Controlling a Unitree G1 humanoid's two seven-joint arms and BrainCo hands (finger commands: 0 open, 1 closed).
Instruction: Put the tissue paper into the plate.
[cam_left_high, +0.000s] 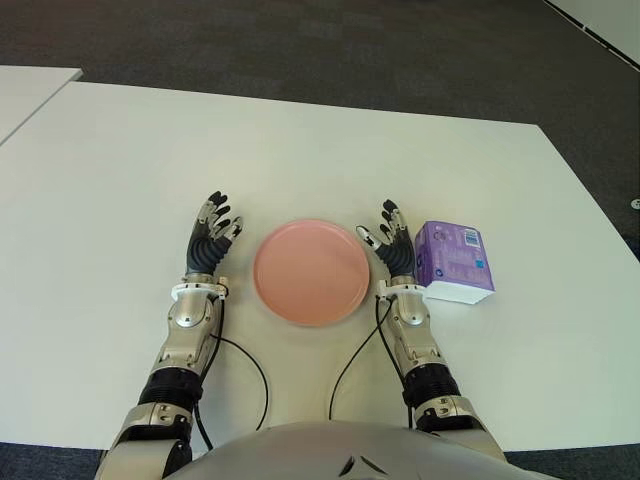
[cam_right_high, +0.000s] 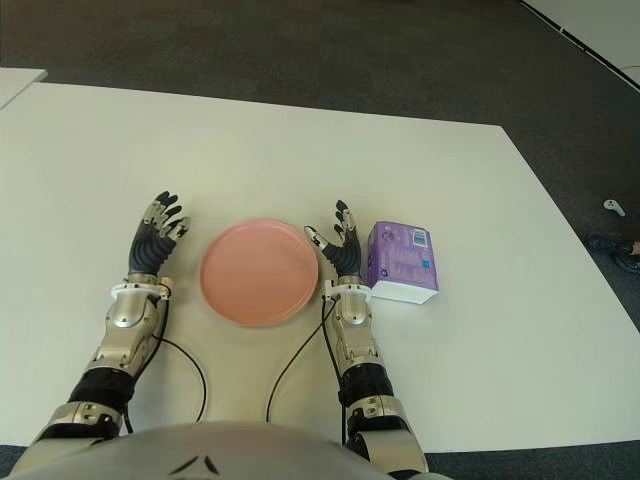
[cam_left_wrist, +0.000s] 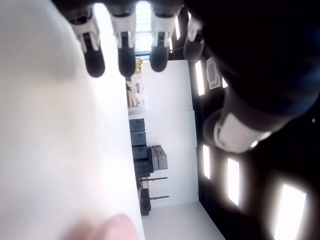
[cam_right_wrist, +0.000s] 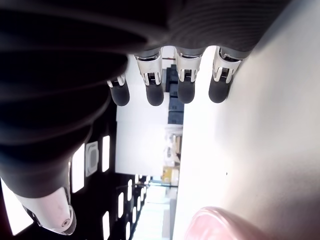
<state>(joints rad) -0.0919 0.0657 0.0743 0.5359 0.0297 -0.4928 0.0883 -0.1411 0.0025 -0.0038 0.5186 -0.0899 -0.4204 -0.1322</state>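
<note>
Here the right hand (cam_left_high: 392, 240), fingers spread and empty, sits between plate (cam_left_high: 311, 272) and tissue pack (cam_left_high: 453, 262).

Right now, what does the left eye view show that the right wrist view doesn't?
Only the left eye view shows the purple tissue pack lying right of the right hand, the open left hand left of the plate, and the whole white table. Only the right wrist view shows the room beyond and ceiling lights. Both show the right hand's spread, empty fingers and the pink plate.
</note>
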